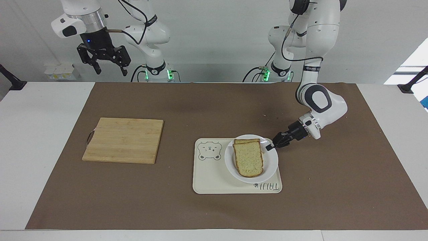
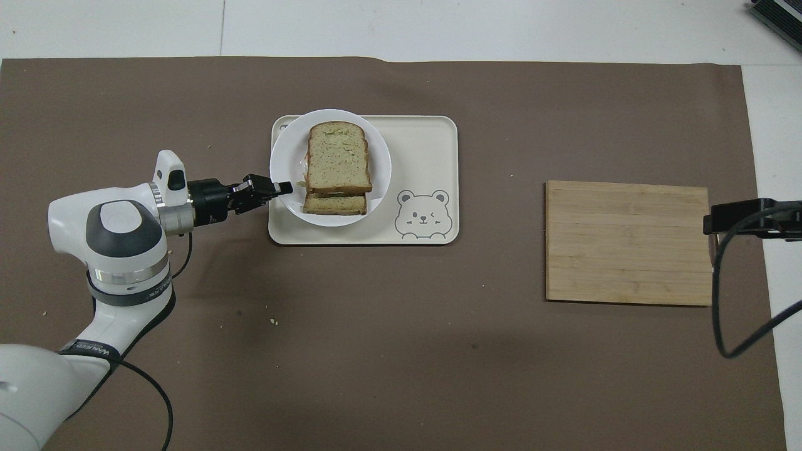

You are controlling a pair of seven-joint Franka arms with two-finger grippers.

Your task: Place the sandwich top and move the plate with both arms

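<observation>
The white plate (image 1: 271,164) (image 2: 288,156) is over the cream bear tray (image 1: 217,180) (image 2: 426,144), at the tray's end toward the left arm. The sandwich top (image 1: 248,161) (image 2: 337,156), a plain bread slice, lies on a lower slice on the plate. My left gripper (image 1: 269,146) (image 2: 283,187) is shut on the plate's rim at the side toward the left arm. My right gripper (image 1: 107,69) is open and empty, raised high over the table's edge near the right arm's base; only its tip (image 2: 711,223) shows in the overhead view.
A bamboo cutting board (image 1: 123,140) (image 2: 626,242) lies on the brown mat toward the right arm's end. Crumbs dot the mat near the left arm. The tray's bear drawing (image 1: 209,150) (image 2: 423,215) is uncovered.
</observation>
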